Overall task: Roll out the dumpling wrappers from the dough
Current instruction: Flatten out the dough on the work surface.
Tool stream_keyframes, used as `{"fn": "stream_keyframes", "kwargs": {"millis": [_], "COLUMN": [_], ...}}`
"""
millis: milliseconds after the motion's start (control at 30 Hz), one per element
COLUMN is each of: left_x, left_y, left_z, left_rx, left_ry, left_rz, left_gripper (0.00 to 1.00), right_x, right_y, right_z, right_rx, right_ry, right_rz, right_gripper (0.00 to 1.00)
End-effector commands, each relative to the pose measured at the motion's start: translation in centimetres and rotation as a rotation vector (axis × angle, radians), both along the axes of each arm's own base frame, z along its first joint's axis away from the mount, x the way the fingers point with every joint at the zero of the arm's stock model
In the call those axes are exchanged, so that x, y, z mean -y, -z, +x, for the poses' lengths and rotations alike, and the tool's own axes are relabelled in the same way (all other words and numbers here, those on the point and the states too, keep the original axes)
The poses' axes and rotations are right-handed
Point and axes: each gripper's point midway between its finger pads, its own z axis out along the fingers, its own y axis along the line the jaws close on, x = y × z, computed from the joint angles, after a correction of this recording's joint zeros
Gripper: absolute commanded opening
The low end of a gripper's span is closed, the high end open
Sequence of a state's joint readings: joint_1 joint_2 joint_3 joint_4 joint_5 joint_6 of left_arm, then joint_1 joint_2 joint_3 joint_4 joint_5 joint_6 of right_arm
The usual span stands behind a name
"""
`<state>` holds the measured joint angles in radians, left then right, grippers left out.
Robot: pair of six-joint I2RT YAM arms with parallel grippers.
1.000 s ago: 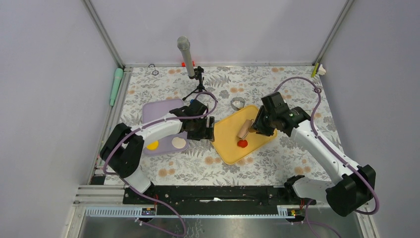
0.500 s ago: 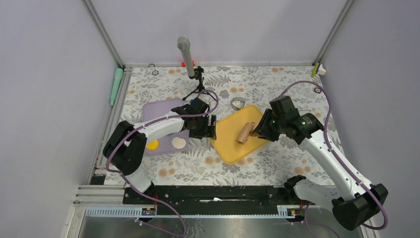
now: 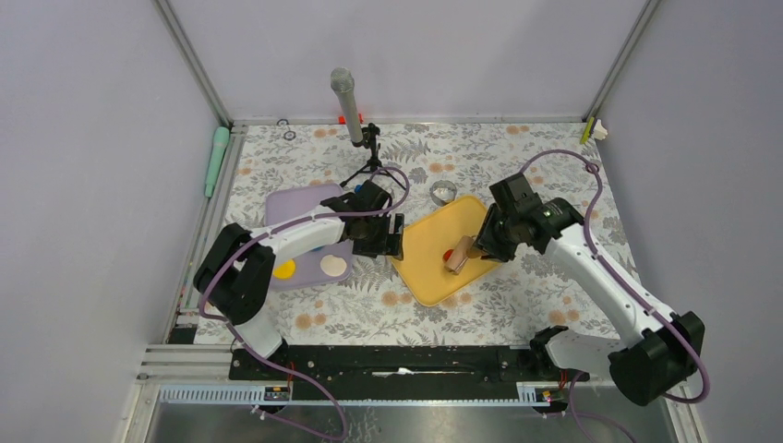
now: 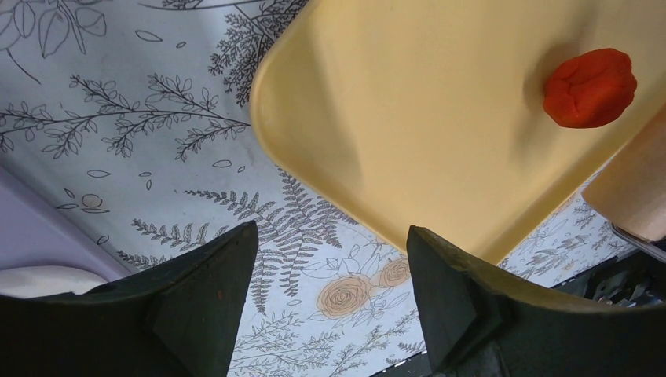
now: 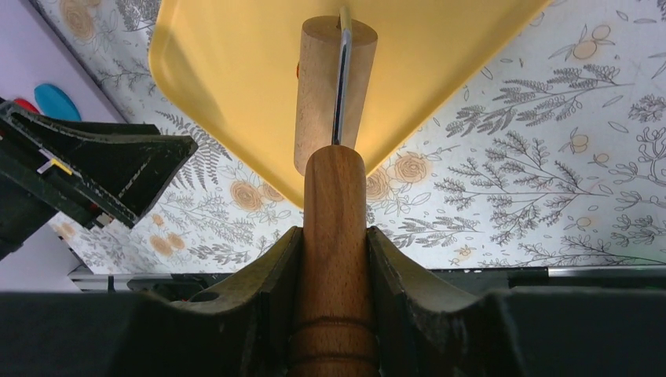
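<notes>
While the right gripper (image 5: 334,239) squeezes the handle of the wooden roller (image 5: 323,94), the left gripper (image 4: 330,247) stands wide open by the yellow tray (image 4: 408,118). On it lies the red dough (image 4: 590,77), beside the roller. Around the flowery table (image 3: 517,157) stand grey walls (image 3: 415,55). A second ago the roller sat behind the dough.

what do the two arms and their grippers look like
Both the left arm and right arm have white links, black joints and bases, with a purple cable looping along each. The left gripper and right gripper are matte black, with two thick wedge-shaped fingers.
</notes>
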<state>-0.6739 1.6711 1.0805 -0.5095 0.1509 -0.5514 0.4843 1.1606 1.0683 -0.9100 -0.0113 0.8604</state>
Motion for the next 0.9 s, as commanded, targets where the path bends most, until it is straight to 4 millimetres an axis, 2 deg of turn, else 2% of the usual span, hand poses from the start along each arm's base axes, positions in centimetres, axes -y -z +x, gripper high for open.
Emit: {"fn": "stream_keyframes", "kwargs": {"millis": [0,133,267,433,533,700,867], "left_x": [0.5,0.6,0.2,-0.3,-0.8,-0.9,-0.7], "left_y": [-3.2,-3.1,-2.1,-0.9,0.2,1.4,1.7], "left_z": [1.7,1.9,3.0,4.2,4.8,4.5,4.2], "left_rx": [0.105,0.105,0.099,0.102,0.105,0.081,0.071], "left_ry": [0.021,0.032,0.006,-0.019,-0.031,-0.031,-0.027], "left_rz": [-0.036,-0.040,-0.020,0.003,0.053,0.057,0.045], "left_gripper": [0.77,0.77,0.77,0.76,0.76,0.76,0.75], "right_x": [0.0,-0.1,-0.2,-1.5,-1.5,-1.2,-0.5], "right_y": [-2.6,-1.9,-1.1,-0.3,0.7,1.6,2.5], "right_z": [2.1,2.3,2.6,2.6,2.6,2.7,3.2], "right_rx": [0.077,0.051,0.033,0.002,-0.022,-0.053,-0.060], "right_ry": [-0.005,-0.037,-0.049,-0.079,-0.073,-0.070,-0.057], "right_rz": [-0.031,-0.058,-0.072,-0.022,-0.036,-0.069,-0.124], "right_gripper": [0.00,0.00,0.00,0.00,0.00,0.00,0.00]}}
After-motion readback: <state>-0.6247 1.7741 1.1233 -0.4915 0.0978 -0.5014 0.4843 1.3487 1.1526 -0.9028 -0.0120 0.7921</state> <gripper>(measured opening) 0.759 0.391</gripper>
